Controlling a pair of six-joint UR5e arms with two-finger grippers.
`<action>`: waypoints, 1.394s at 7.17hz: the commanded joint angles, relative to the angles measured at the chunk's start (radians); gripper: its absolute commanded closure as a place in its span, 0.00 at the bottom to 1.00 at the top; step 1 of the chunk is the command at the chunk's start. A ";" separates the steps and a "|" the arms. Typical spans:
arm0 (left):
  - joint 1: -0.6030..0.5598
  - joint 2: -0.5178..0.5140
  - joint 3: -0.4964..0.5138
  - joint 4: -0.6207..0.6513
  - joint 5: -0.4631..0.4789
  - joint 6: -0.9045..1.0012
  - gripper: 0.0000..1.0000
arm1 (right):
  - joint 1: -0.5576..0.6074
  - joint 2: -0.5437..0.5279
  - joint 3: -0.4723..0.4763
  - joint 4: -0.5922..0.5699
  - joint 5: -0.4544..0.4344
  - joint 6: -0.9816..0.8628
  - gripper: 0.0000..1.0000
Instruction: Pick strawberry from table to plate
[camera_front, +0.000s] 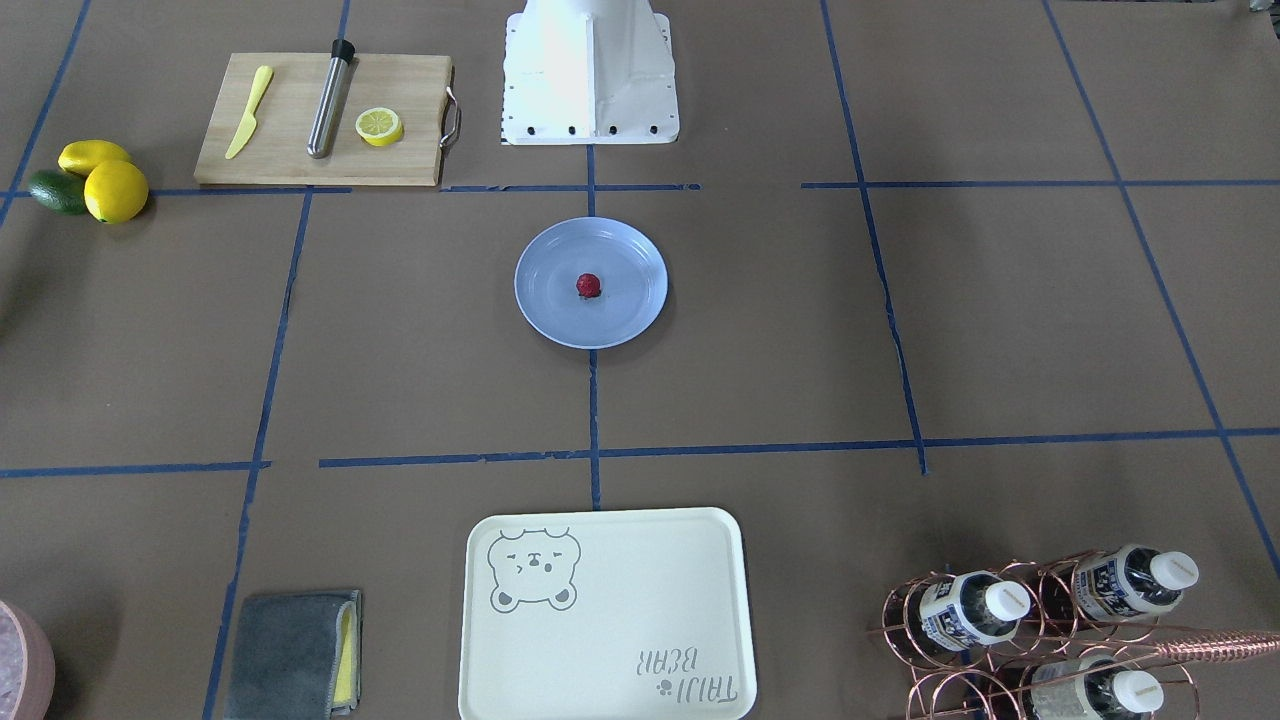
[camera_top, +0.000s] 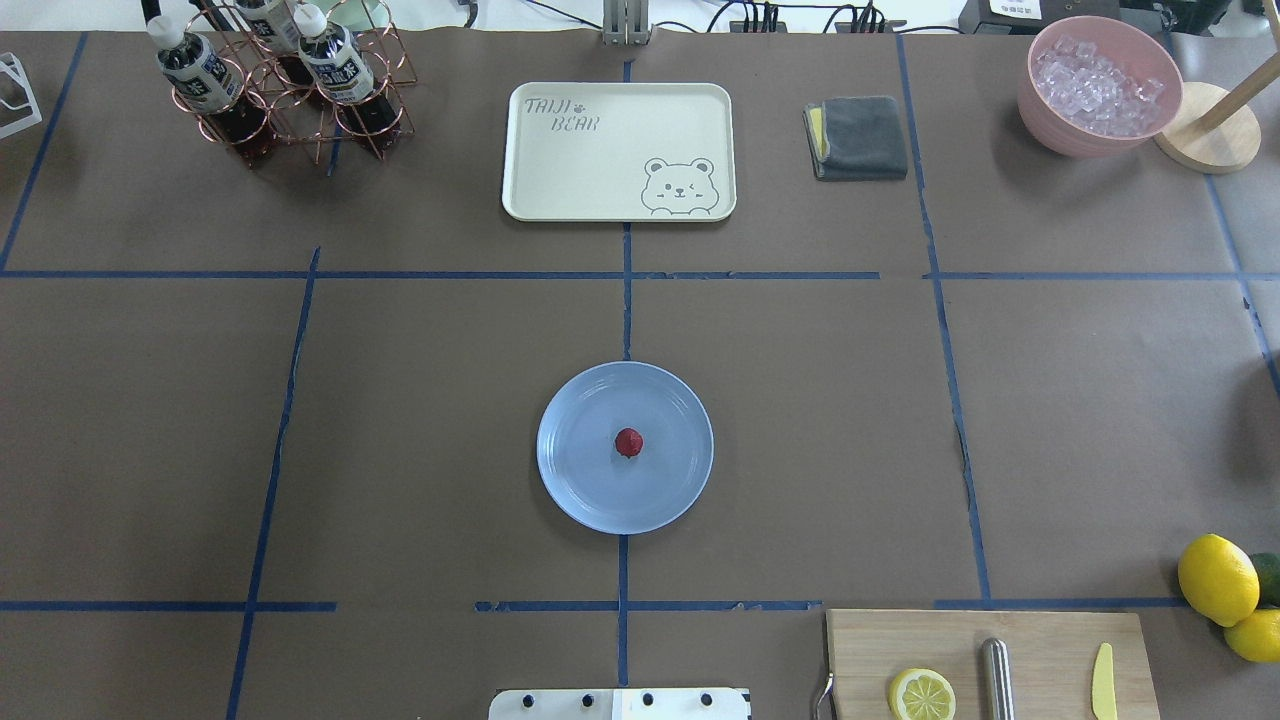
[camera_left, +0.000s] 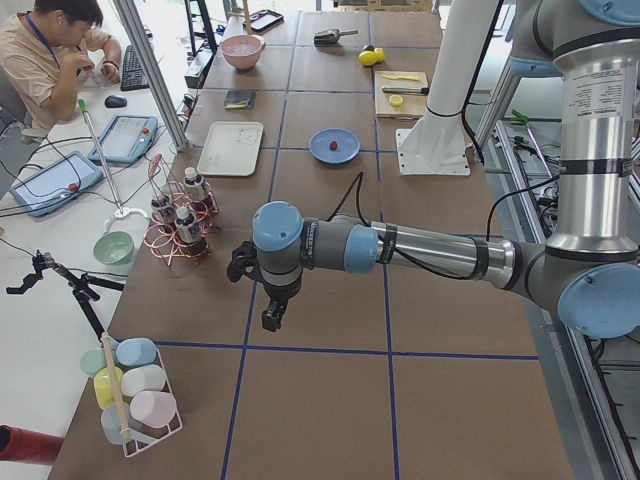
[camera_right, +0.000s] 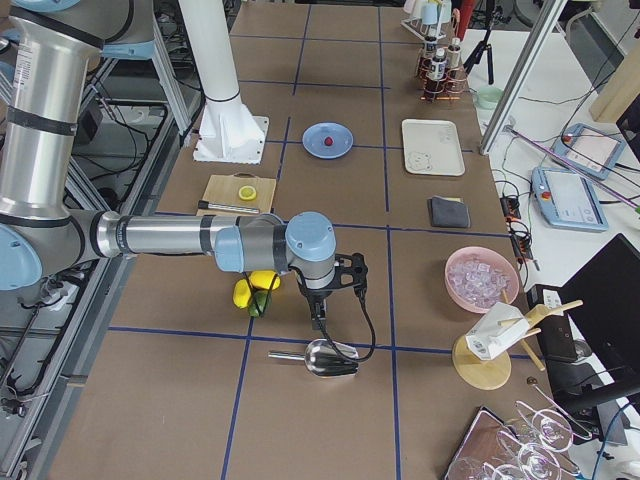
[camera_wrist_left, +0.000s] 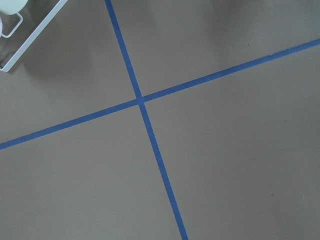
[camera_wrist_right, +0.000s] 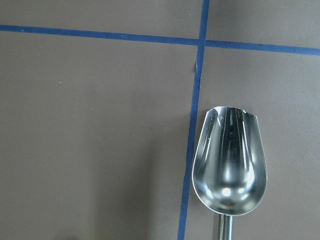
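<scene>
Overhead exterior: the strawberry (camera_top: 628, 442) lies near the middle of the plate (camera_top: 580, 485), well inside the rim. The plate sits on the table (camera_top: 400, 450) over a tape line, ahead of the robot's base.
Front-facing view: agrees. The berry rests on the plate's floor, apart from the rim on every side.
Left gripper (camera_left: 272, 318): shows only in the left side view, hanging over bare table near the bottle rack (camera_left: 180, 235), well apart from the plate. Its jaws are parted. Its wrist camera shows only crossed tape and a corner of white wire frame.
Right gripper (camera_right: 318, 318): shows only in the right side view, hanging above the scoop (camera_right: 325, 358) and near the lemons (camera_right: 250, 290), far from the plate. Its jaws are parted. Its wrist camera shows the scoop's bowl and tape, with no fingers in sight.
Task status: looks finished, since the berry is on the plate and both arms are clear of it.
Risk, berry: it is small and rounded, so a knock to the plate could roll it to the rim or off.
Risk, cause: an arm swinging low across the centre on its way home could clip the plate.
Risk, right arm: dropping straight down would strike the scoop, and its trailing cable hangs close enough to snag.
Risk, left arm: a careless sweep could catch the rack.
</scene>
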 joint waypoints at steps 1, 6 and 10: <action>0.000 -0.005 0.019 -0.001 -0.001 -0.077 0.00 | 0.000 -0.002 -0.003 0.000 0.004 -0.006 0.00; -0.002 0.010 0.066 -0.070 -0.004 -0.098 0.00 | 0.000 -0.001 0.014 0.013 -0.013 0.002 0.00; -0.003 0.005 0.031 -0.029 -0.004 -0.106 0.00 | -0.040 0.060 0.017 -0.112 -0.047 0.005 0.00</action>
